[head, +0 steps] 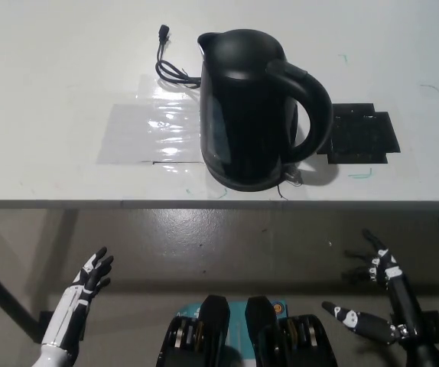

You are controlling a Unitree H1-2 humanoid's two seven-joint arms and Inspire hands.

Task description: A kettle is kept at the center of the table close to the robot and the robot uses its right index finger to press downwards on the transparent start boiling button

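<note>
From where I am standing, the task is not yet looking begun. The black kettle (254,111) is sitting upright on the white table (51,69), near the edge that is closest to the robot and about in the middle. Its handle is pointing to the right side of the picture, and the small transparent button (291,178) is showing low at the foot of the handle. Nothing is touching this button.

The right hand (380,302) is hanging below the table edge, well apart from the kettle, with its fingers spread and holding nothing. The left hand (89,287) is resting low on the other side, also spread and empty. So, in my judgement, the whole reach and the press are remaining to do.

Counting the things: one kettle, one black cord with plug (170,65) lying behind it, one shiny clear sheet (151,130) taped on the table to the left of the kettle, one black square pad (362,138) beside the handle, and two hands.
</note>
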